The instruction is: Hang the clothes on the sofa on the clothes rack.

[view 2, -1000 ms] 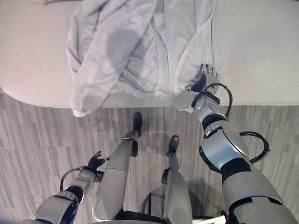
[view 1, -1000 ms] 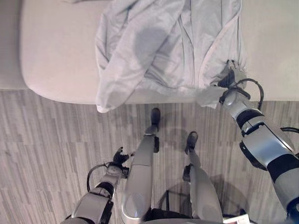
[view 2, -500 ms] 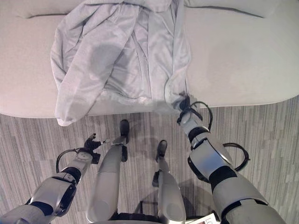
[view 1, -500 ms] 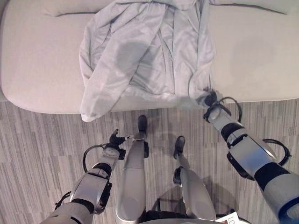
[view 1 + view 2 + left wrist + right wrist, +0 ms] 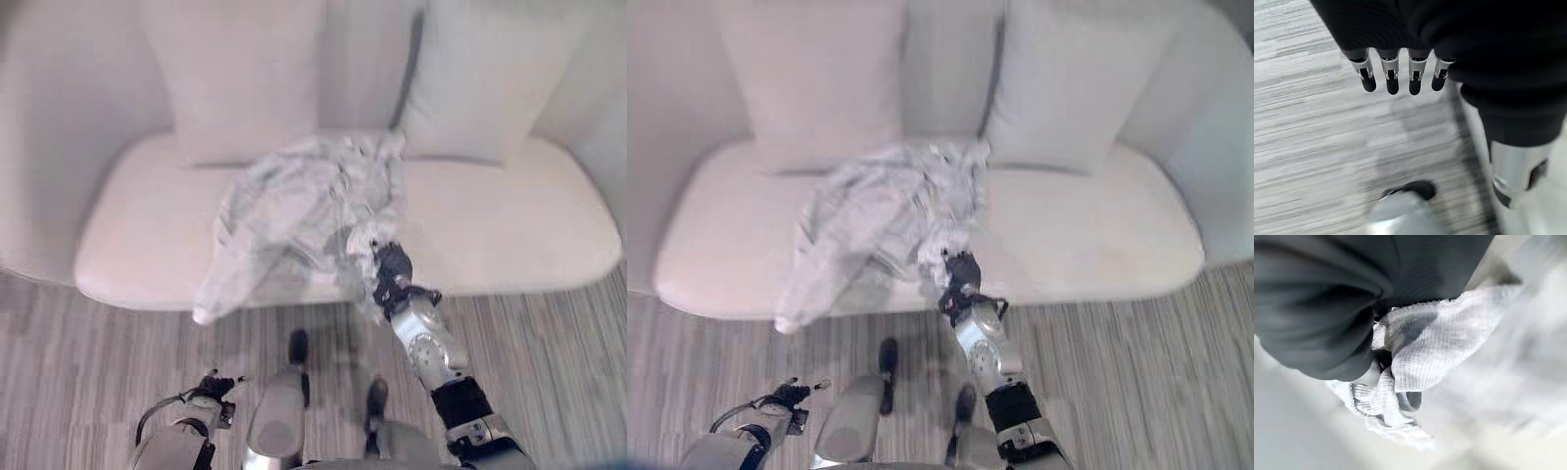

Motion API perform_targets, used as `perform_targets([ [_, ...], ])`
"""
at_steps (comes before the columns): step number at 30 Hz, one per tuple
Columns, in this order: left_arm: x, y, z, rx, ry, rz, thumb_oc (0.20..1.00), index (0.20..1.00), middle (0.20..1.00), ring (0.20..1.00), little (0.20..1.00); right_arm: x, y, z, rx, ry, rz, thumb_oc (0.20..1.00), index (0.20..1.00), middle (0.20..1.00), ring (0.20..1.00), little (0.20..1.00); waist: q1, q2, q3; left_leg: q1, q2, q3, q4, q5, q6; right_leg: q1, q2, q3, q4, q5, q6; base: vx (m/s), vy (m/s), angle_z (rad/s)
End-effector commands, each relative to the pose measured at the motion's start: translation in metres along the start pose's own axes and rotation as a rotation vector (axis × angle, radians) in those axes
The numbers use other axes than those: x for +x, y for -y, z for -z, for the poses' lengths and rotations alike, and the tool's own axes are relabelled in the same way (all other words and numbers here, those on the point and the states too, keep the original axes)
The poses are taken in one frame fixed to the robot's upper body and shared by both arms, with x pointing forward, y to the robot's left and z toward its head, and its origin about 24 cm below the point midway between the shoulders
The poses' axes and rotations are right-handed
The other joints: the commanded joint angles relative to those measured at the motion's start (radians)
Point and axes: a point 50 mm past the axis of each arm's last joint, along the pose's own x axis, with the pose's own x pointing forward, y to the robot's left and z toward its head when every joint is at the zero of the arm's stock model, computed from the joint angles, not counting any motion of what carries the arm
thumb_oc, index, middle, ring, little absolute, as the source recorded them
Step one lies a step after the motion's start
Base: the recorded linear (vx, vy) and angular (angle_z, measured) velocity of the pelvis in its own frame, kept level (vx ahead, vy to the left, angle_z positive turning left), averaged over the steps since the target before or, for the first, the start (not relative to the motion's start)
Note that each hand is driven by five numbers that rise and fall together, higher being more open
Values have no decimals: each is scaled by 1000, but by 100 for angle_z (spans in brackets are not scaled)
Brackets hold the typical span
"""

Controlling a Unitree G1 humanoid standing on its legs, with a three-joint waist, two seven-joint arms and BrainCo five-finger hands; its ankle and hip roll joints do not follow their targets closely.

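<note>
R hand (image 5: 390,269) clamped on the hem of the pale grey garment (image 5: 294,211), which lies crumpled mid-sofa (image 5: 519,220), one end drooping off the front edge at 7 o'clock. L hand (image 5: 1400,73) hangs over the floor (image 5: 1298,122), fingers straight, holding nothing.

My view has swung up to take in the sofa's (image 5: 509,235) back cushions (image 5: 240,78). My right hand (image 5: 390,269) has bunched the garment (image 5: 294,211) up at the seat's front edge.
</note>
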Motion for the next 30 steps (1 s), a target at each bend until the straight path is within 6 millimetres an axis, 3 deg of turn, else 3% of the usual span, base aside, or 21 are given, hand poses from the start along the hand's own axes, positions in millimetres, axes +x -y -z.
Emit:
perform_targets([
  [1,2,-15,-2,68,-2,-51,1000,1000,1000,1000,1000,9,-22,-53,-3,233,-110,200,200,200,200,200,-8,16,33,26,62,-39,-42,50,-100,67,-41,20,11,62,9,69,51,30],
  [2,1,-17,8,51,-28,-58,1000,1000,1000,1000,1000,13,-34,-77,-70,324,-156,200,200,200,200,200,-14,30,-13,64,47,-31,-68,49,-80,89,-33,19,11,63,12,33,37,14],
  [4,0,-15,12,32,-37,-59,1000,1000,1000,1000,1000,15,-36,-87,-105,359,-158,200,200,200,200,200,-16,37,-34,85,41,-24,-84,51,-71,104,-31,18,11,64,13,28,26,-10],
  [5,-2,20,-41,-56,96,10,1000,1000,1000,1000,1000,10,-49,-105,-192,436,-189,200,200,200,200,200,-39,47,-86,133,26,-22,-126,71,-53,138,-21,18,26,70,16,-24,19,3],
  [6,-2,-1,-5,-75,72,-47,1000,1000,1000,1000,1000,12,-34,-119,-239,471,-142,200,200,200,200,200,-20,56,-95,142,22,-20,-129,71,-52,161,-26,4,21,74,18,-73,-3,10],
  [7,-6,-5,10,-123,95,-71,1000,1000,1000,1000,1000,14,-29,-126,-305,484,-120,200,200,200,200,200,-9,60,-109,145,22,-18,-139,75,-50,163,-24,2,21,77,21,-79,-3,7],
  [8,-8,-5,9,-135,130,-87,1000,1000,1000,1000,1000,15,-35,-141,-343,540,-115,200,200,200,200,200,-9,58,-122,157,19,-13,-153,74,-51,174,-23,1,22,69,26,-81,-16,-5],
  [10,-10,-5,-15,-137,227,-100,1000,1000,1000,1000,1000,19,-46,-163,-400,608,-123,200,200,200,200,200,-15,69,-143,159,21,-3,-168,92,-53,182,-15,2,23,78,29,-104,6,9],
  [12,-18,-17,-56,-155,402,-156,1000,1000,1000,1000,1000,25,-50,-192,-498,673,-87,200,200,200,200,200,-25,70,-155,164,19,5,-181,101,-56,198,-9,-1,25,81,32,-109,-11,3],
  [13,-24,-20,-80,-157,493,-202,1000,1000,1000,1000,1000,33,-67,-219,-563,727,-71,200,200,200,200,200,-52,67,-183,181,22,11,-188,101,-62,206,-1,1,27,85,35,-78,-21,3],
  [15,-26,-21,-93,-162,529,-218,1000,1000,1000,1000,1000,37,-75,-230,-577,744,-67,200,200,200,200,200,-63,65,-184,189,24,12,-188,101,-64,211,2,3,30,85,35,-56,-33,0],
  [16,-29,-21,-102,-156,565,-223,1000,1000,1000,1000,1000,37,-91,-246,-600,780,-81,200,200,200,200,200,-77,60,-199,198,25,15,-186,98,-66,218,4,4,31,86,37,-62,-42,-15],
  [19,-34,-24,-121,-105,638,-250,1000,1000,1000,1000,1000,37,-120,-267,-618,828,-115,200,200,200,200,200,-97,54,-212,213,26,19,-184,94,-68,221,8,5,36,84,39,-26,-42,-21],
  [20,-33,-21,-129,-31,656,-262,1000,1000,1000,1000,1000,33,-145,-280,-608,869,-155,200,200,200,200,200,-116,46,-225,224,30,24,-180,93,-71,224,12,7,40,79,41,0,-59,-23],
  [22,-29,-18,-125,18,625,-267,1000,1000,1000,1000,1000,31,-162,-291,-602,900,-168,200,200,200,200,200,-128,43,-230,234,31,26,-177,91,-71,226,15,8,42,74,43,-1,-36,-5],
  [26,-25,-7,-116,69,579,-253,1000,1000,1000,1000,1000,26,-187,-291,-608,914,-239,200,200,200,200,200,-146,41,-232,250,35,30,-175,88,-69,232,19,11,39,67,46,-20,-20,-3],
  [28,-28,22,-132,83,591,-150,1000,1000,1000,1000,1000,19,-215,-269,-606,889,-376,200,200,200,200,200,-179,46,-227,264,38,28,-170,88,-66,233,20,22,56,69,45,-33,-44,0],
  [30,-36,41,-148,95,641,-83,1000,1000,1000,1000,1000,14,-227,-256,-613,881,-447,200,200,200,200,200,-194,54,-223,272,38,24,-171,85,-64,224,21,36,67,68,44,-2,-5,-13],
])
